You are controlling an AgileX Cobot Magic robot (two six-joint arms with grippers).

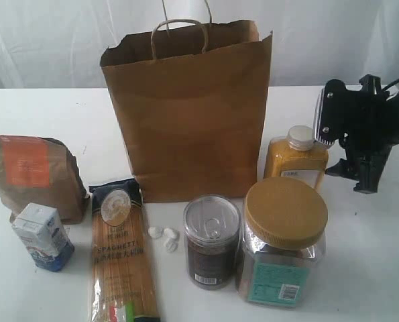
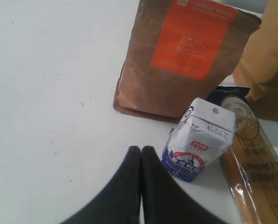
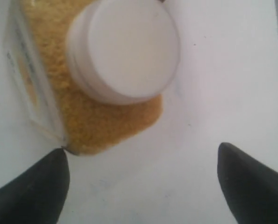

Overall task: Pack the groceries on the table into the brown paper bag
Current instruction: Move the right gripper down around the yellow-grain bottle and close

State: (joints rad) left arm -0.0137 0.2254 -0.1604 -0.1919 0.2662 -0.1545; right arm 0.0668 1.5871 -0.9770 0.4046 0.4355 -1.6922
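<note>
Tabletop (image 1: 51,111): 1 brown paper bag (image 1: 189,114) upright at back. In front: 1 spaghetti packet (image 1: 122,261), 1 brown pouch (image 1: 35,174), 2 clear jars (image 1: 284,261) (image 1: 211,258), 1 yellow spice bottle (image 1: 296,161), 1 blue-white carton (image 1: 43,236). Right gripper (image 3: 141,151) jaws apart by the spice bottle; left gripper (image 2: 141,154) jaws together.

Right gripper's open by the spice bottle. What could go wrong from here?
1. The yellow spice bottle sits off-centre to the right gripper: one fingertip is at its corner, the other over bare table. Closing now could clip that corner and tip it.
2. The gold-lidded jar and brown paper bag stand close by; a shoved bottle might knock them.
</note>
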